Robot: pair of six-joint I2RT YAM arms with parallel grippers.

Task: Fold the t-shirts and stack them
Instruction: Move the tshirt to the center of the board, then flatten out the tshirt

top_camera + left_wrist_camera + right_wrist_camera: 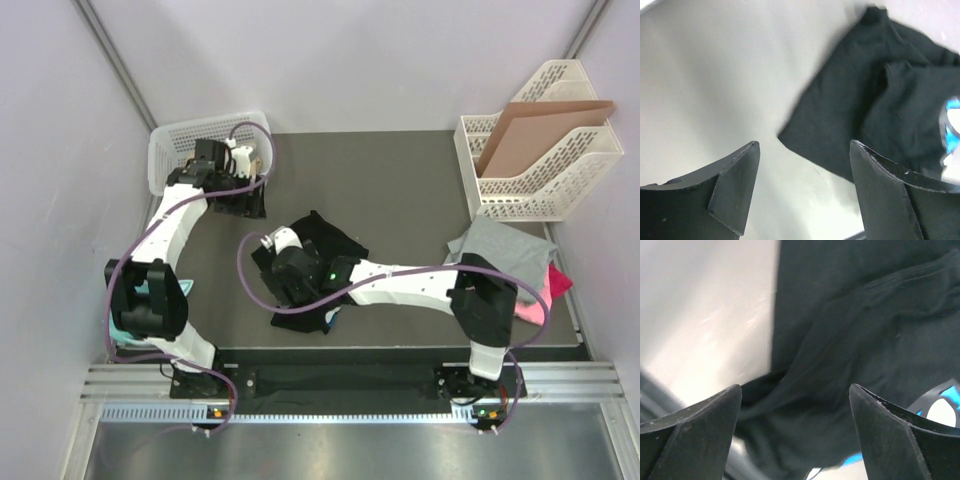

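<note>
The black t-shirt [325, 238] lies crumpled mid-table, partly under my right arm. My right gripper [283, 288] hangs over its left part. In the right wrist view that gripper [795, 390] is open just above the black cloth [855, 330], with nothing between the fingers and a white-and-blue logo [946, 410] at the right edge. My left gripper [247, 198] is at the back left, beside the basket. It stands open [805, 147] over bare table, short of a corner of the black shirt [875, 105]. The grey t-shirt [505, 250] and the pink one [552, 288] lie heaped at the right.
A white mesh basket [185, 140] stands at the back left. At the back right a white file rack [560, 190] holds a brown cardboard sheet [540, 125]. Something pale blue [125, 330] shows by the left arm's base.
</note>
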